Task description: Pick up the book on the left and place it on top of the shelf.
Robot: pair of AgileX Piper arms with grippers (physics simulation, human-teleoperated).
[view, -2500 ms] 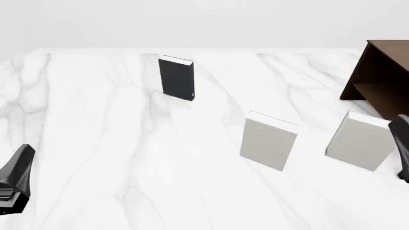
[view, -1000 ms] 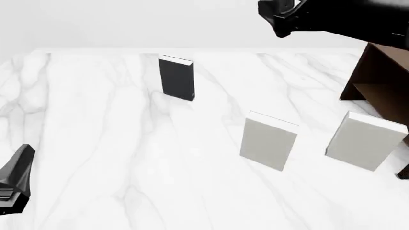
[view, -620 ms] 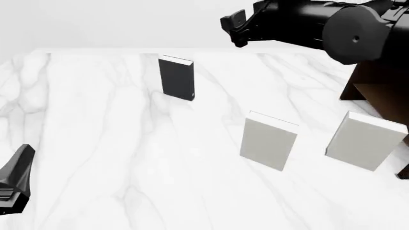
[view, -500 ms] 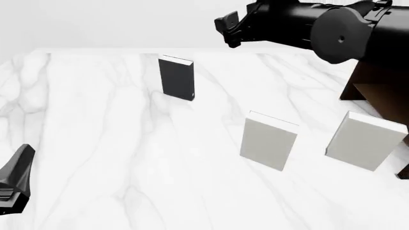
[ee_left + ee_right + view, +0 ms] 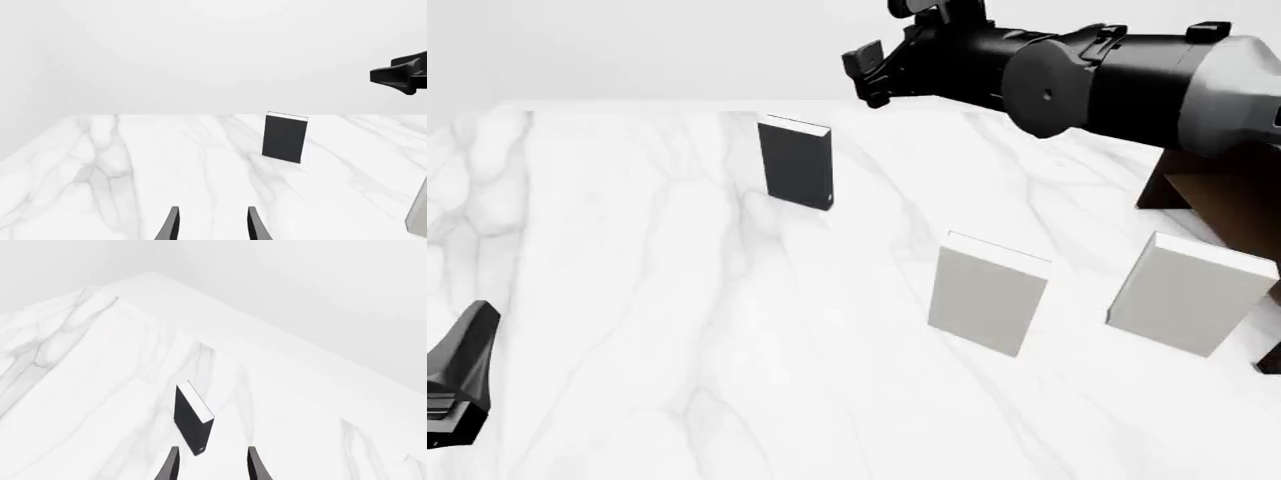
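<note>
The book stands upright left of centre toward the back of the table, long axis vertical, below and left of the empty, spread right gripper, the nearer one; the left gripper, also apart, waits near.

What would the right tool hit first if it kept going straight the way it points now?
Probably the dark book: in the right wrist view it stands just ahead of the open right tool, slightly off its centre line. Depth is unclear, so it might graze the book's edge.
</note>
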